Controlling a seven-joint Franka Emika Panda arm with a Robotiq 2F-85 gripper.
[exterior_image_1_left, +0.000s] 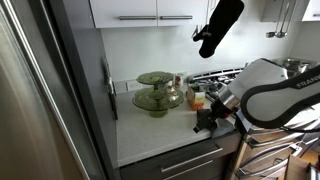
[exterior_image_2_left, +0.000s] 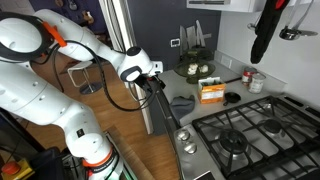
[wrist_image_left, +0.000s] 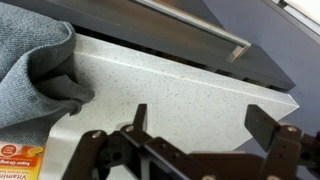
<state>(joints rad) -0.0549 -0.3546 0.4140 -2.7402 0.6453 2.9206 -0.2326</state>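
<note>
gripper sits closest, along the bottom of the wrist view. both fingers are spread wide, released, with nothing between them. it hangs over the front edge of the countertop.

grey cloth: nearest thing, crumpled on the countertop near the front edge, just beside the fingers but apart from them. only bare countertop lies between cloth and fingers.

orange-and-white box: next to the cloth, further in from the edge. cannot tell whether the two touch. in an exterior view the box lies between the cloth and the back edge.

drawer handle: runs below the front edge.

green glass tiered stand: at the back edge, well apart from the gripper.

black oven mitt: hangs above the countertop.

white arm: leaves the cloth visible in that exterior view.
</note>
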